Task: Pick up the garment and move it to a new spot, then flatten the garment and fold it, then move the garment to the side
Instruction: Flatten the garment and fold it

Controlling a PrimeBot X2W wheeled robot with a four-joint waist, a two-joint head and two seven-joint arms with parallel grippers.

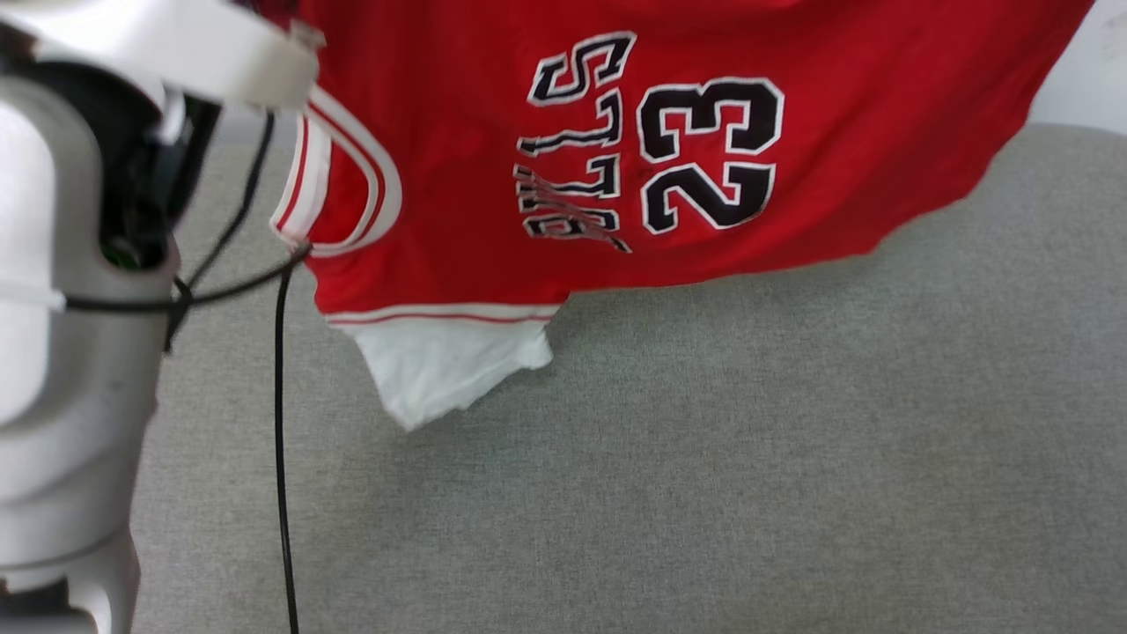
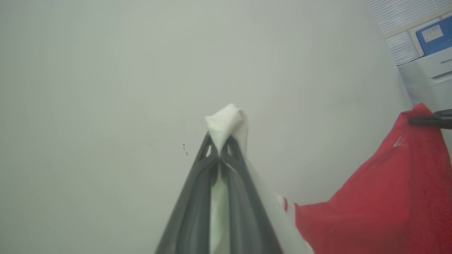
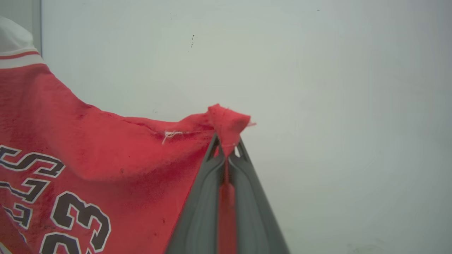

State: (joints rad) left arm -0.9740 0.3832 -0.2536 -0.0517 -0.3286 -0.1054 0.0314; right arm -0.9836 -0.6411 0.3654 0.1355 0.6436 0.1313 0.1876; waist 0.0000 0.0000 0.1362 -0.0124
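The garment [image 1: 493, 150], a red jersey with black "BULLS 23" print and a white sleeve, hangs sideways in the air above the grey surface in the head view, its lower white sleeve touching or nearly touching the cloth. In the left wrist view my left gripper [image 2: 220, 150] is shut on a white sleeve tip of the garment [image 2: 381, 208]. In the right wrist view my right gripper [image 3: 227, 151] is shut on a red corner of the garment [image 3: 88, 151]. The right gripper's dark fingers [image 2: 429, 120] also show at the left wrist view's right edge, pinching the red cloth.
A grey fabric-covered surface [image 1: 704, 458] spreads below the garment. My pale left arm [image 1: 70, 291] and a black cable [image 1: 282, 440] fill the head view's left side. A pale wall [image 2: 106, 88] stands behind; a white appliance [image 2: 429, 74] with a blue box sits far right.
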